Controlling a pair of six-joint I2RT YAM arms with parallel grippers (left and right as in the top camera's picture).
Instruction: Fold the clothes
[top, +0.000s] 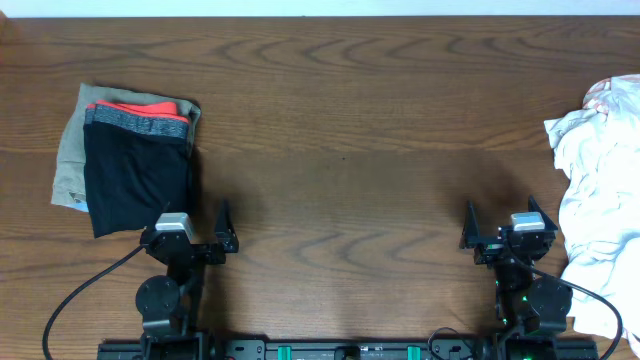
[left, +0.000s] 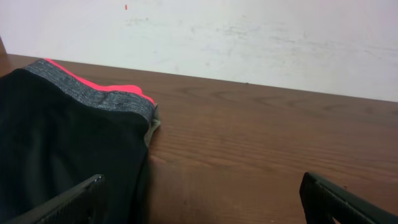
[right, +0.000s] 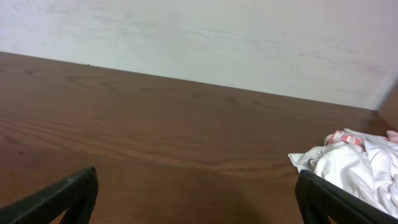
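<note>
Brown wood counter fills the overhead view, with a pale wall behind it in both wrist views. White clothes lie crumpled in a heap at the counter's right edge, partly cut off by the frame. A striped piece sits at the heap's far end, pink or orange stripes, hard to tell at this size. A folded stack is far left: black garment with a grey waistband on top, an orange layer showing at its far edge, beige garment underneath. Left gripper is raised at the near edge just beside the stack, jaws spread wide, holding nothing. Right gripper is raised at the near edge near the heap, not touching it, jaws also spread wide and holding nothing.
</note>
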